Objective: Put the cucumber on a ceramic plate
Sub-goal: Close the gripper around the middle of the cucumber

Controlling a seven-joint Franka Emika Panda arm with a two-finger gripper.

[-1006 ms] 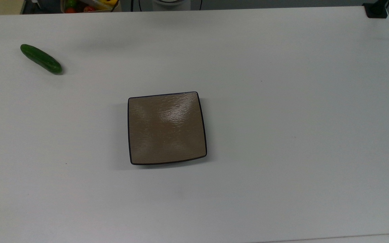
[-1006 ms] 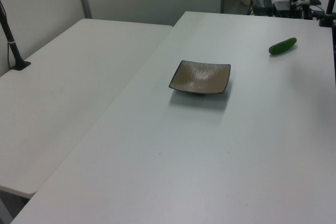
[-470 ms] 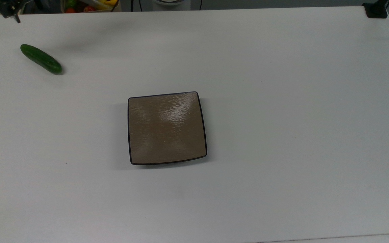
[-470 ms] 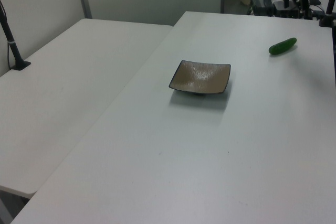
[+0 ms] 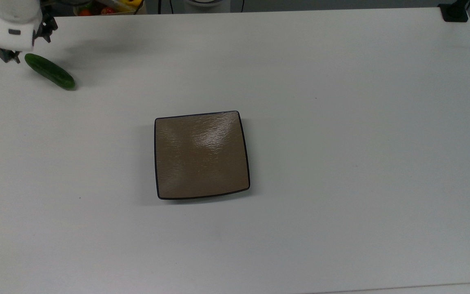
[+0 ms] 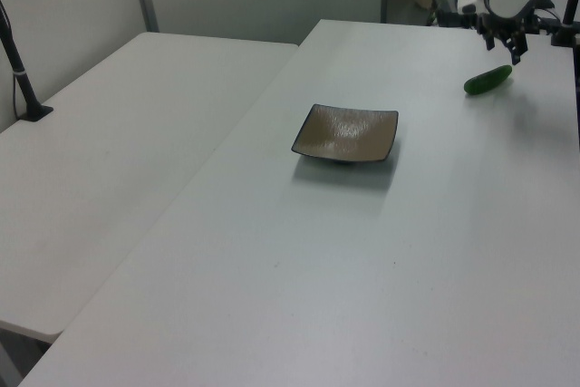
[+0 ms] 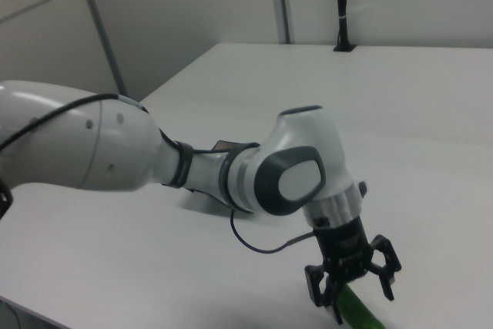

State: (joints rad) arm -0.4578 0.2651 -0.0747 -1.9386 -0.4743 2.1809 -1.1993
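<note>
White tabletop [image 5: 341,122] stretched wide around our work, a second white table [image 6: 109,160] butted against it on the left view's left, and grey partition walls closed off the back. At the far edge in the top view we could see a box of bright toy produce [image 5: 104,6], well apart from anything we needed.

We found the ceramic plate [image 5: 201,155] square and bare near the middle of the table, flat on its base, a fair place for a drop since open table lay on every side of it. The cucumber [image 5: 49,71] lay on the tabletop near the top view's upper left corner, well apart from the plate, slanting down toward the top view's right. Lying flat and free like that, we judged it open to a grasp from above across its narrow width.

We had our gripper [image 7: 353,289] hanging over the cucumber's end farthest from the plate, fingers pointed down at the table and spread apart with nothing between them. The right view showed the forearm reaching out low over the table and the wrist bent sharply down, so the hand stood nearly upright above the green end. The fingertips looked close to the cucumber, though we could not tell whether they touched it. We judged the pick not yet made.
</note>
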